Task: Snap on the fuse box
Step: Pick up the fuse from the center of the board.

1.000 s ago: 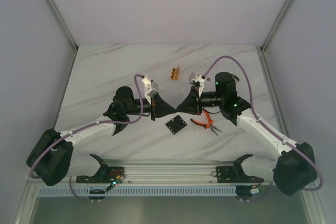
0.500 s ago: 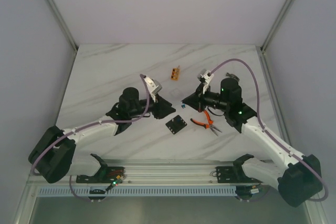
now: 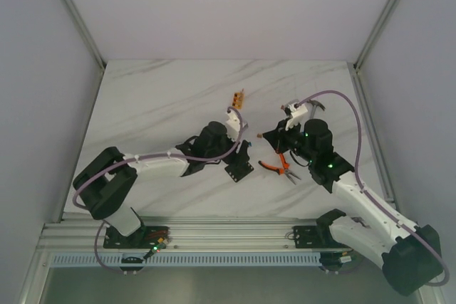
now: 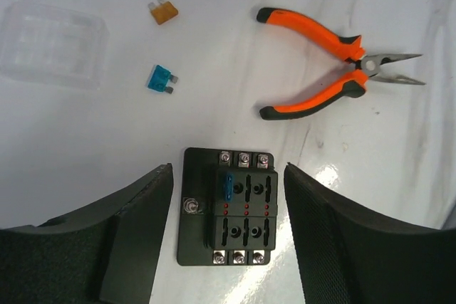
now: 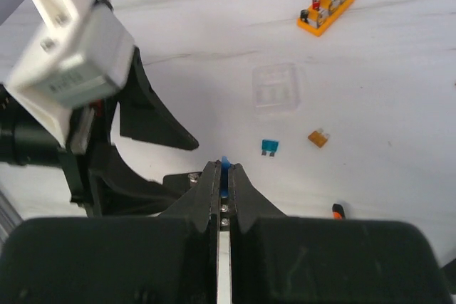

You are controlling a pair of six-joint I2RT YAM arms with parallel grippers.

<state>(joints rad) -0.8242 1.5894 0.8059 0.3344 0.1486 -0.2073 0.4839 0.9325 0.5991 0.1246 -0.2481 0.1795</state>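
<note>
The fuse box [image 4: 228,208] is a small black block lying flat on the white table, with one blue fuse seated in its top row. It also shows in the top view as the fuse box [image 3: 239,169]. My left gripper [image 4: 228,170] hangs open above it, one finger on each side, touching nothing. My right gripper [image 5: 224,169] is shut on a small blue fuse [image 5: 225,164] and sits just right of the box. In the top view the left gripper [image 3: 241,153] covers the box's upper edge, and the right gripper [image 3: 266,135] is beside it.
Orange-handled pliers [image 4: 328,62] lie right of the box. A clear plastic cover [image 4: 51,44], a loose blue fuse [image 4: 162,78] and an orange fuse [image 4: 163,11] lie beyond it. A small orange block [image 3: 238,97] sits farther back.
My left gripper opened and swung right from the table's middle to above the fuse box. My right gripper drew back to the right, closed on a small blue fuse.
</note>
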